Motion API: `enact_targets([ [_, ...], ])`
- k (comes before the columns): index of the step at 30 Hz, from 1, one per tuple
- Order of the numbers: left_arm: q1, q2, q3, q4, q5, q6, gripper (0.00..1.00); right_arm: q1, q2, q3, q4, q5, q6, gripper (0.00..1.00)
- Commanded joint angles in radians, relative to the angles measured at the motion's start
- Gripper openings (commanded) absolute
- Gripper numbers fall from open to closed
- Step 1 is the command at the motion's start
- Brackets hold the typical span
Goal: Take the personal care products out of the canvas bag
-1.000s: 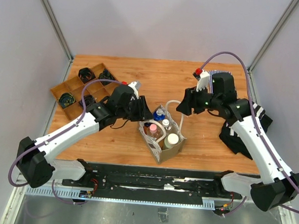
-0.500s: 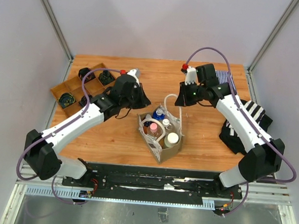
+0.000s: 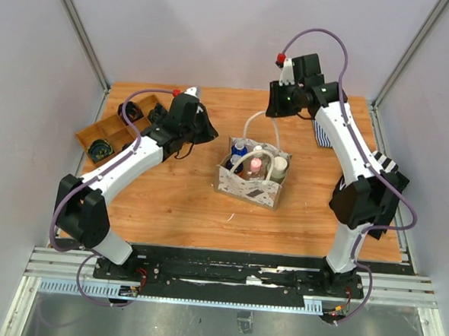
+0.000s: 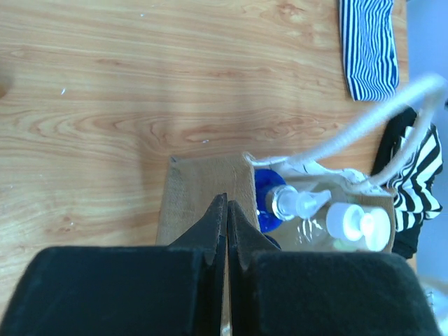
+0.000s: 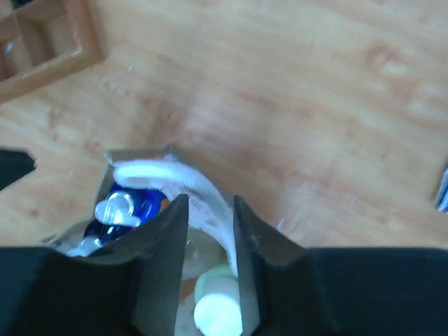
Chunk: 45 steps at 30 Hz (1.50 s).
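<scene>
Centrally on the pale, grained wooden counter (image 3: 176,203) sits the canvas bag (image 3: 246,188), a small boxy tote of coarse beige-white cloth with dark printed marks on its near wall. One thin, cord-like white handle (image 5: 147,171) rises from its mouth in a loop. The right fingers (image 5: 171,231) are set narrowly about it, the cord loose between their dark angular pads above the bag's far side.

Standing upright and close-packed inside the bag are a blue-capped bottle (image 3: 239,147), a pink bottle (image 3: 255,167), a white-lidded jar (image 3: 279,165) and a clear bottle with a white pump top (image 4: 357,222).

The left fingers (image 4: 213,224) are pressed flat together with only a hairline slit between them, gripping nothing, and hang off the bag's left side.

A brown compartmented wooden tray (image 3: 80,136) holding black coiled cables (image 3: 100,149) lies at far left. A folded striped cloth (image 4: 369,42) lies flat by the far right edge.
</scene>
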Motion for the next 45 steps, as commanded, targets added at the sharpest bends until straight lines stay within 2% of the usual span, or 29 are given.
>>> enact_targets([
  [1, 0.000, -0.042, -0.017, 0.043, 0.037, 0.024, 0.01, -0.020, 0.003, 0.145, 0.023, 0.080, -0.024, 0.47],
  [3, 0.000, -0.072, -0.049, 0.044, 0.031, 0.026, 0.00, 0.013, -0.077, 0.024, 0.082, 0.178, -0.048, 0.62],
  [5, 0.000, -0.100, -0.076, 0.045, 0.026, 0.025, 0.01, 0.069, -0.170, -0.117, 0.145, 0.261, -0.069, 0.68],
  [7, -0.001, -0.119, -0.099, 0.043, 0.022, 0.023, 0.00, 0.105, -0.242, -0.216, 0.159, 0.279, -0.077, 0.69],
  [10, -0.005, -0.141, -0.127, 0.044, 0.026, 0.021, 0.00, 0.123, -0.310, -0.336, 0.171, 0.193, -0.067, 0.66],
  [14, -0.015, -0.143, -0.147, 0.060, 0.030, 0.019, 0.00, 0.126, -0.328, -0.449, 0.198, 0.038, -0.062, 0.69],
  [17, -0.015, -0.132, -0.156, 0.069, 0.047, 0.012, 0.01, 0.127, -0.318, -0.506, 0.246, 0.006, -0.049, 0.71],
  [19, -0.015, -0.128, -0.167, 0.080, 0.070, 0.005, 0.00, 0.127, -0.294, -0.515, 0.258, 0.013, -0.052, 0.69],
  [23, -0.017, -0.125, -0.196, 0.118, 0.111, -0.004, 0.02, 0.126, -0.227, -0.485, 0.270, -0.007, -0.059, 0.58],
  [26, -0.020, -0.119, -0.207, 0.110, 0.092, -0.006, 0.02, 0.128, -0.187, -0.457, 0.267, -0.016, -0.054, 0.52],
  [33, -0.022, -0.113, -0.227, 0.121, 0.086, -0.005, 0.02, 0.157, -0.135, -0.414, 0.230, 0.027, -0.063, 0.48],
  [36, -0.022, -0.104, -0.227, 0.123, 0.090, -0.003, 0.02, 0.187, -0.122, -0.401, 0.197, 0.093, -0.079, 0.34],
  [37, -0.022, -0.102, -0.227, 0.124, 0.092, -0.003, 0.02, 0.197, -0.118, -0.390, 0.179, 0.124, -0.080, 0.32],
  [38, -0.022, -0.098, -0.227, 0.125, 0.093, -0.003, 0.02, 0.205, -0.119, -0.381, 0.161, 0.151, -0.084, 0.33],
  [42, -0.022, -0.089, -0.230, 0.127, 0.091, -0.002, 0.02, 0.235, -0.124, -0.357, 0.111, 0.217, -0.095, 0.47],
  [45, -0.022, -0.083, -0.231, 0.129, 0.094, -0.003, 0.02, 0.247, -0.120, -0.344, 0.085, 0.243, -0.096, 0.52],
])
